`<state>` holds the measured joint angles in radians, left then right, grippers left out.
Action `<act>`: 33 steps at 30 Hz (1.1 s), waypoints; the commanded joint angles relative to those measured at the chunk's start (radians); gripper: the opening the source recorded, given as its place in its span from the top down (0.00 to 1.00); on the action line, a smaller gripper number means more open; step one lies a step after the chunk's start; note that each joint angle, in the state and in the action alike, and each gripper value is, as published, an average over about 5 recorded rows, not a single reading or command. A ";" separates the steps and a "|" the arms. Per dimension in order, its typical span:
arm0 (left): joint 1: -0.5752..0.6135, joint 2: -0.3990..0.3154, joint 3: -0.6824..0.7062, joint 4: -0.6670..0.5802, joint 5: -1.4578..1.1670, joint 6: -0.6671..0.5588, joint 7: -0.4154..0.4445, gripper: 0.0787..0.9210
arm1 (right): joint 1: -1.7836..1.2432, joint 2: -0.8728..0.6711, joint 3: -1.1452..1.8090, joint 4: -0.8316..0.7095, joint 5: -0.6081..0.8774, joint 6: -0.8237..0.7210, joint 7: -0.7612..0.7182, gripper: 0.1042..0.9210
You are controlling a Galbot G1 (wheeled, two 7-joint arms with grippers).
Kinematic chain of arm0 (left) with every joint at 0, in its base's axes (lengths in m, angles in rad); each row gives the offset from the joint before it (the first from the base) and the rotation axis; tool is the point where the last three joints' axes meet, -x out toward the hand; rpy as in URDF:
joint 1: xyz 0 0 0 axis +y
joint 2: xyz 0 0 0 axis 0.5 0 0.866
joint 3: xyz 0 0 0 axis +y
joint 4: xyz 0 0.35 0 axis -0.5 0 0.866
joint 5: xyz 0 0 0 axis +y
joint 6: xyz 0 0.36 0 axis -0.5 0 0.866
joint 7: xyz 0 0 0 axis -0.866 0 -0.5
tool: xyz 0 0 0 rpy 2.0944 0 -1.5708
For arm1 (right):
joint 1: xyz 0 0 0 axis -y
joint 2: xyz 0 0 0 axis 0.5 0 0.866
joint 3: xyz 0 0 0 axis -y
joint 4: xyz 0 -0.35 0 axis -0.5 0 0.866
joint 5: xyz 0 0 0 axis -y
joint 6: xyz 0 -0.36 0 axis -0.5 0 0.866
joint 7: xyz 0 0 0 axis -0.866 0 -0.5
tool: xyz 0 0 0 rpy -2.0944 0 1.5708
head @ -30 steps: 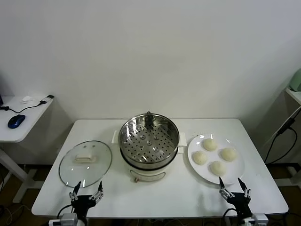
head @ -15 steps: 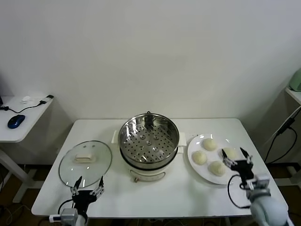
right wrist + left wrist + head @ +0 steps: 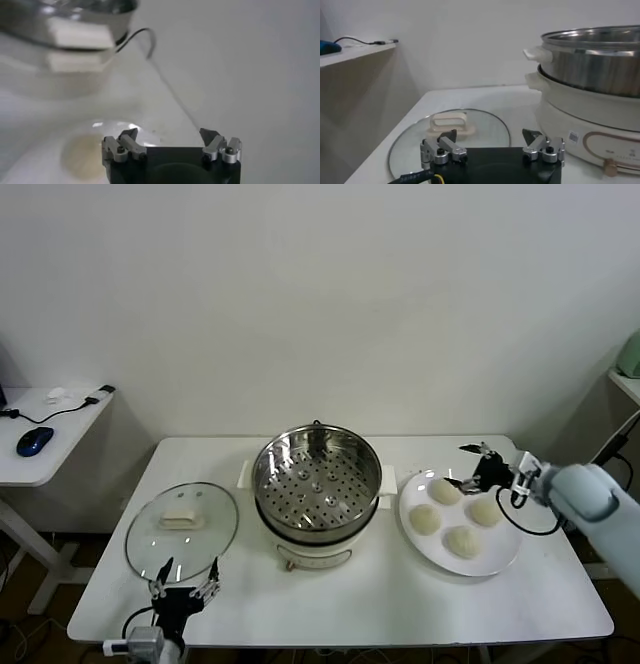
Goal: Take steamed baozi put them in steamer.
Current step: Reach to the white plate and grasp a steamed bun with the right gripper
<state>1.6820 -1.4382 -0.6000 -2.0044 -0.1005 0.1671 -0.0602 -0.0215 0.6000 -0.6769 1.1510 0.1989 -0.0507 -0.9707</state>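
Observation:
The steel steamer (image 3: 316, 484) with its perforated tray stands at the table's middle, empty. Four cream-white baozi lie on a white plate (image 3: 503, 556) to its right: one at the back (image 3: 445, 490), one on the left (image 3: 425, 518), one on the right (image 3: 486, 511), one in front (image 3: 462, 540). My right gripper (image 3: 470, 466) is open and empty, hovering over the plate's back edge just right of the back baozi. In the right wrist view the gripper (image 3: 169, 135) is open, with one baozi (image 3: 82, 157) below and the steamer (image 3: 65, 50) beyond. My left gripper (image 3: 185, 584) is open near the table's front left.
A round glass lid (image 3: 181, 529) lies flat left of the steamer; it shows in the left wrist view (image 3: 450, 131) just beyond my left gripper (image 3: 490, 135), with the steamer (image 3: 595, 75) beside it. A side desk with a blue mouse (image 3: 34, 441) stands far left.
My right arm has risen from the table's front right edge and swung back over the plate, ending at the plate's back edge. The left arm has not moved.

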 commanded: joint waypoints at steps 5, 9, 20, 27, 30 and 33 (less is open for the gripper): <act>-0.008 -0.007 -0.013 0.009 0.002 -0.006 0.006 0.12 | 0.489 0.232 -0.648 -0.347 -0.039 0.078 -0.244 0.12; -0.009 -0.006 -0.019 0.017 0.000 -0.009 0.012 0.12 | 0.431 0.315 -0.625 -0.432 -0.053 0.062 -0.218 0.12; -0.016 0.001 -0.023 0.037 -0.005 -0.012 0.018 0.12 | 0.254 0.462 -0.466 -0.622 -0.093 0.047 -0.164 0.12; -0.016 0.002 -0.020 0.040 -0.004 -0.014 0.018 0.12 | 0.199 0.500 -0.406 -0.659 -0.099 0.041 -0.143 0.12; -0.015 0.002 -0.020 0.041 -0.004 -0.014 0.018 0.12 | 0.182 0.515 -0.382 -0.677 -0.120 0.040 -0.134 0.12; -0.014 0.002 -0.018 0.041 -0.003 -0.015 0.017 0.12 | 0.173 0.528 -0.364 -0.694 -0.156 0.041 -0.127 0.12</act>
<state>1.6671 -1.4379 -0.6198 -1.9653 -0.1047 0.1535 -0.0430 0.1747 1.0829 -1.0585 0.5156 0.0716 -0.0101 -1.1014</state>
